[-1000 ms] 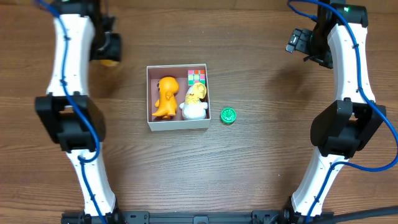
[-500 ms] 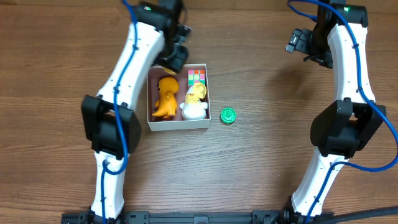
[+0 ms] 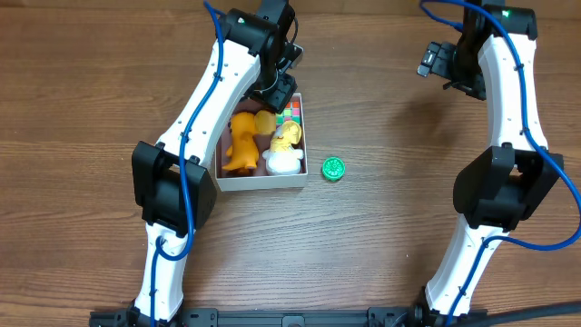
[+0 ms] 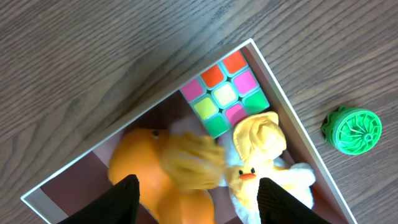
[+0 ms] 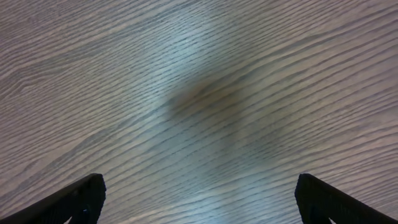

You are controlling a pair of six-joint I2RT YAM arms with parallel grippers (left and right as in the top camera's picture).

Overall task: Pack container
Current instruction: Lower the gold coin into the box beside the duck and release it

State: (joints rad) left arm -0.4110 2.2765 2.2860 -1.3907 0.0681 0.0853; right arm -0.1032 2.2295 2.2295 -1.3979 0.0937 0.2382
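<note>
The container (image 3: 260, 184) is a shallow white-walled box at the table's middle, its rim (image 4: 292, 118) also crossing the left wrist view. Inside lie an orange dinosaur toy (image 3: 241, 143) (image 4: 134, 168), a yellow-and-white duck plush (image 3: 284, 150) (image 4: 261, 146) and a colourful puzzle cube (image 3: 290, 113) (image 4: 227, 90). My left gripper (image 3: 272, 91) (image 4: 202, 199) hangs over the box's far side, open. A small yellow item (image 3: 264, 119) (image 4: 189, 160) shows blurred below the jaws, free of both fingers. My right gripper (image 3: 436, 62) (image 5: 199, 199) is open over bare wood at the far right.
A green round ribbed piece (image 3: 333, 168) (image 4: 352, 130) lies on the table just right of the box's front corner. Both arm bases stand at the near edge, left and right.
My left arm swung from the far left to above the box, carrying the yellow item. Its jaws have widened and the item has left them. The right arm has not moved.
</note>
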